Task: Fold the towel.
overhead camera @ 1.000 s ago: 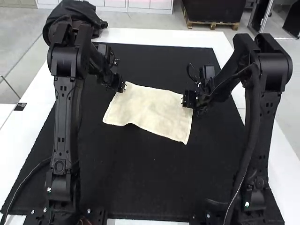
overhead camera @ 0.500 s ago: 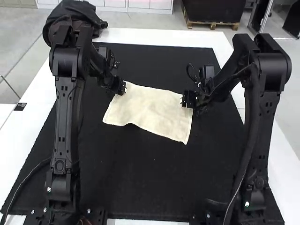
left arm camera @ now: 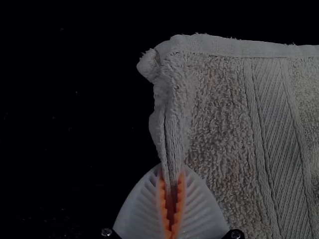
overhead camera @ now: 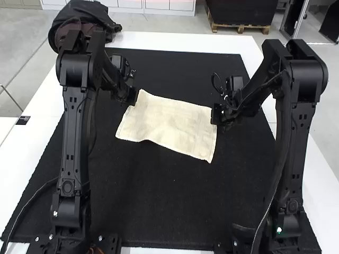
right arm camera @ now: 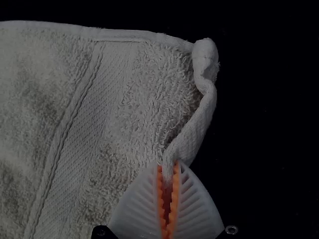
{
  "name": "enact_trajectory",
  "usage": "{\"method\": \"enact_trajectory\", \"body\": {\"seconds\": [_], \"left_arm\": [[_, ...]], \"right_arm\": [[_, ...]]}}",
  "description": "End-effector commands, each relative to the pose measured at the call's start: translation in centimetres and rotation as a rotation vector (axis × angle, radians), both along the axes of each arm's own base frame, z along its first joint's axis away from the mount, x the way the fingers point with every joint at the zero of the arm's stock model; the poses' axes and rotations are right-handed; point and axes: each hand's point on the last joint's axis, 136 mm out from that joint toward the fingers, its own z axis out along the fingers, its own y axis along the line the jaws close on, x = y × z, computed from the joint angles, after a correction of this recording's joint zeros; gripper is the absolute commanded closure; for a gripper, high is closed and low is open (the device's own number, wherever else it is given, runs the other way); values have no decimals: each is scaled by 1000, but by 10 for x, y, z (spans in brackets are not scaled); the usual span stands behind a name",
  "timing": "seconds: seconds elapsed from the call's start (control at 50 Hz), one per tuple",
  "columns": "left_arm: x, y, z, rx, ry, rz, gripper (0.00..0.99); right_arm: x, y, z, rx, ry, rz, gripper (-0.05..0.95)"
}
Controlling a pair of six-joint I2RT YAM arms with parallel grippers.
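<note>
Matting [overhead camera: 159, 201] beneath, left [overhead camera: 134, 98] and right grippers [overhead camera: 214, 115] (now closed) pinch towel [overhead camera: 169, 125].

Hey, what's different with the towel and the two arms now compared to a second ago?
In the high view, the left tool and the right tool have stayed in place, but both have closed. Each now pinches a side edge of the towel; that grip is new. The towel stayed spread in about the same place on the black mat.

2 arms [overhead camera: 74, 143], 2 claws [overhead camera: 133, 98], 4 ribbed fingers [left arm camera: 139, 209], 1 towel [overhead camera: 169, 124], 1 black mat [overhead camera: 169, 211], 1 dark bundle [overhead camera: 100, 17]
</note>
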Motion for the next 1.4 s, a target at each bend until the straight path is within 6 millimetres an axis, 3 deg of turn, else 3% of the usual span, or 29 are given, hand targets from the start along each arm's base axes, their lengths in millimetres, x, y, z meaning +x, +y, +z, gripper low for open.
{"method": "enact_trajectory", "body": {"seconds": [0.0, 0.3, 0.74, 1.38], "left_arm": [[1, 13, 3, -1, -12, 19, 972], [4, 3, 41, -50, -71, -19, 972], [1, 6, 55, -60, -92, -21, 972], [-16, 16, 80, -108, -79, -34, 972]], "right_arm": [[-7, 4, 0, 36, 20, 16, 926], [1, 5, 37, 47, -58, 19, 926], [-2, -19, 50, 55, -78, -23, 926], [-18, -10, 87, 107, -106, 7, 926]]}}
